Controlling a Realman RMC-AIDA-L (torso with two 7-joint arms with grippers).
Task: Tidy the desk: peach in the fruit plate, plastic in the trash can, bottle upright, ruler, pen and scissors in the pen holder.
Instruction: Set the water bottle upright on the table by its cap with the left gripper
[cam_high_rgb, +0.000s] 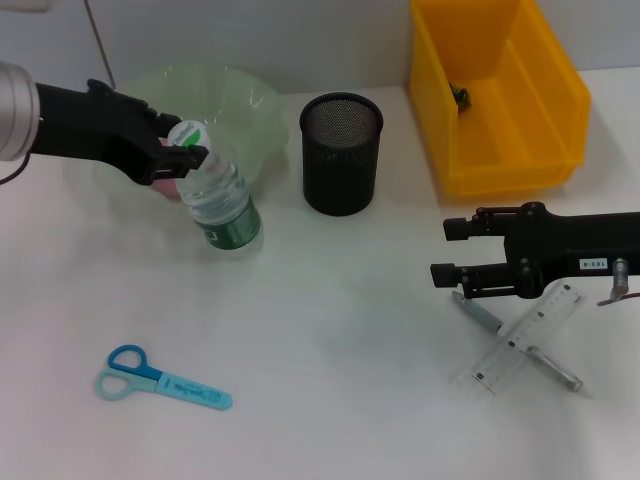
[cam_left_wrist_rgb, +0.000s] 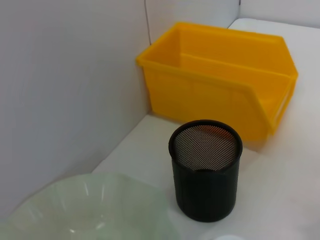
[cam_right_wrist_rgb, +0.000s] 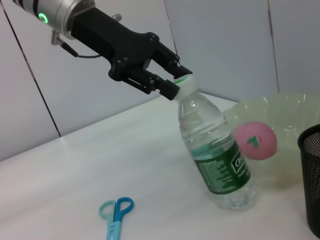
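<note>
Lying nearest, at seven o'clock on the desk, is one pair of scissors; at four o'clock one ruler crosses one pen, thin and stiff, best pinched mid-length. Just above them hovers the right gripper, fingers spread and empty. Farther off, at ten o'clock, the left gripper is clenched on the cap of the single bottle, which tilts slightly; it looks light, slick and tippy, so its neck seems the surest hold. Beyond sit one peach in the fruit plate, one pen holder, one yellow bin.
</note>
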